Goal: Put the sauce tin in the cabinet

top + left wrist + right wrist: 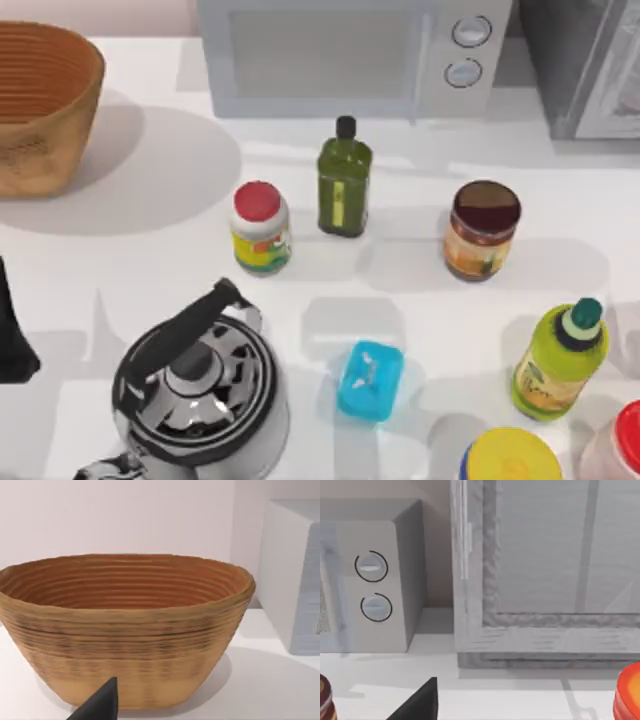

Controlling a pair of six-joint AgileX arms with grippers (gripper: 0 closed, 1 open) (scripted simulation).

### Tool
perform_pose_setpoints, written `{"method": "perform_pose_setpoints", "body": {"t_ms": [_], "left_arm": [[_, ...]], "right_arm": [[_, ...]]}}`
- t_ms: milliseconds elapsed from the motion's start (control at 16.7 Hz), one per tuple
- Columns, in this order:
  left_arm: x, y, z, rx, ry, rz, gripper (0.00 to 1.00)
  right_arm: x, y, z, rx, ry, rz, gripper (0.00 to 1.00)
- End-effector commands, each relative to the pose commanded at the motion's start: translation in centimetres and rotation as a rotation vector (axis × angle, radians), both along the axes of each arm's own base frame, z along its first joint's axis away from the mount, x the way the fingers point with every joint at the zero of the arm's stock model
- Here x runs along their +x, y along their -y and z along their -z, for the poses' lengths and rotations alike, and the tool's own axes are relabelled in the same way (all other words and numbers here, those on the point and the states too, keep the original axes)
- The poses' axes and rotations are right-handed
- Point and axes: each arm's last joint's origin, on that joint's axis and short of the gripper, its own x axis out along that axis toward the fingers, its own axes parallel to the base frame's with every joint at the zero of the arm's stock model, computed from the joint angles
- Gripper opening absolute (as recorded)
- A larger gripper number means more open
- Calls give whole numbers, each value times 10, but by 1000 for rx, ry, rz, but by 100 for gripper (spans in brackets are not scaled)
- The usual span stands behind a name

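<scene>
Starting from the jaws: you can't tell whether either pair is apart or together. Left wrist view gives you one dark fingertip [102, 705] of the left gripper in front of the woven basket [125, 630]; right wrist view gives you one dark fingertip [422, 702] of the right gripper low over the worktop [380, 680], facing the cabinet [545, 570] with its pale-framed door. From above, a dark piece of the left arm [12, 335] sits at the left edge, parked. Sauce tin [482, 230] stands upright on the worktop right of centre, free of both grippers, well in front of the cabinet at the back right corner. Microwave [340, 55] with two round knobs is at the back centre, just left of the cabinet. Dark green bottle [344, 180] stands left of the tin, white red-capped jar [260, 228] further left. Nearer the front you have a kettle [200, 385], a blue box [370, 380], a yellow-green bottle [560, 360], a yellow lid [512, 455] and a red-capped container [615, 445] cut off at the corner.
</scene>
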Motion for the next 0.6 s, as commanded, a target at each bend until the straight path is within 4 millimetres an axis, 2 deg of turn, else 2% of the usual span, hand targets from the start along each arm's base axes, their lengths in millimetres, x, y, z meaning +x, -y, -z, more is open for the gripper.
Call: {"method": "perform_pose_setpoints", "body": {"t_ms": [300, 600], "left_arm": [[0, 0, 0, 0, 0, 0, 100], [0, 0, 0, 0, 0, 0, 100]], "right_arm": [[1, -2, -6, -37, -47, -44, 100], [13, -10, -34, -203, -253, -285, 100]]}}
